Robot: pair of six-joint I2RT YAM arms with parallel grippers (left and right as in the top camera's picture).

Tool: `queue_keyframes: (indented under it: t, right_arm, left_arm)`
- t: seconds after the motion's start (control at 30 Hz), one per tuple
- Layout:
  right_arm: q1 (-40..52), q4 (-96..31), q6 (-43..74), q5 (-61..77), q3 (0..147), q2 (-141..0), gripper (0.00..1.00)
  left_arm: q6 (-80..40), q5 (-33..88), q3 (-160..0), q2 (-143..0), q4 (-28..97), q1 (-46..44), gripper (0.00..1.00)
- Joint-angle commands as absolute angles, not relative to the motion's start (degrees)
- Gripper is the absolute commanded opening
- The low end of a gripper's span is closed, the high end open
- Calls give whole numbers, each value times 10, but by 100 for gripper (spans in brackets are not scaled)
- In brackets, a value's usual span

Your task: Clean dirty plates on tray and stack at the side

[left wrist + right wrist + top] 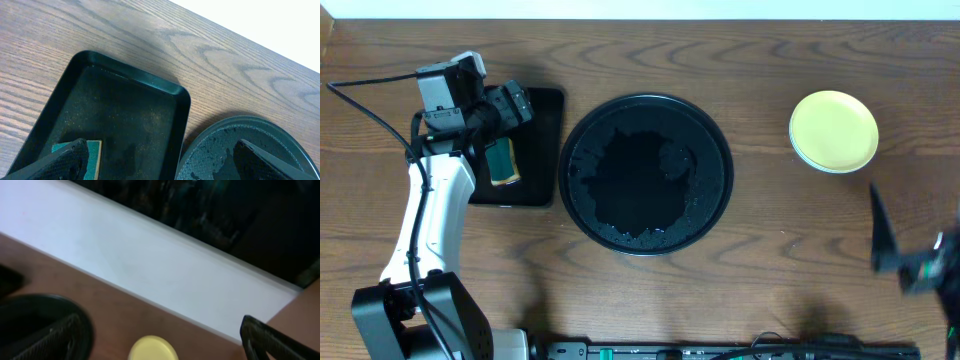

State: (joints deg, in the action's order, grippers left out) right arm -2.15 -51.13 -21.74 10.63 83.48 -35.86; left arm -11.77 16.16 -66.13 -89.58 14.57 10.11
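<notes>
The round black tray (712, 128) sits mid-table with no plates on it; its floor is wet and speckled. A pale yellow plate (834, 129) lies on the bare wood at the far right, with a mint-green rim (807, 160) peeking out beneath it. My left gripper (515, 105) is open and empty over the rectangular tray's far end; in the left wrist view (162, 167) its fingers straddle that tray's edge and the round tray (235, 145). My right gripper (905, 255) is open, empty and blurred at the lower right; in the right wrist view (165, 347) it faces the yellow plate (152, 351).
A small rectangular black tray (545, 150) stands left of the round tray and holds a green-and-yellow sponge (502, 160), also seen in the left wrist view (95, 150). The table's far edge meets a white wall (150, 265). Cables run along the front edge.
</notes>
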Motion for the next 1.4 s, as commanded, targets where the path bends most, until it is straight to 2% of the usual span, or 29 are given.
queue_keyframes:
  t: [0.0, 0.27, 0.43, 0.63, 0.83, 1.03, 1.37]
  right_arm:
    - [-12, -470, -265, 83, 690, -263, 99]
    - [-12, -262, -264, 112, 369, -63, 99]
    - [-12, -109, -232, 136, 212, -13, 99]
    - [-12, -42, -147, 103, 93, -3, 99]
    - [-12, 3, -81, 54, 17, -3, 99]
    - [-12, -40, -81, 49, 3, -3, 99]
    - [-12, -39, -82, 49, 3, -3, 99]
  left_arm:
    - [-112, 163, -662, -898, 145, 103, 92]
    - [-112, 163, -662, -898, 145, 103, 92]
    - [-112, 163, -662, -898, 145, 103, 92]
    - [-112, 163, -662, -898, 145, 103, 92]
    - [-112, 162, -662, -898, 145, 103, 93]
    - [-112, 163, -662, -898, 145, 103, 93]
    - [-112, 163, -662, -898, 145, 103, 92]
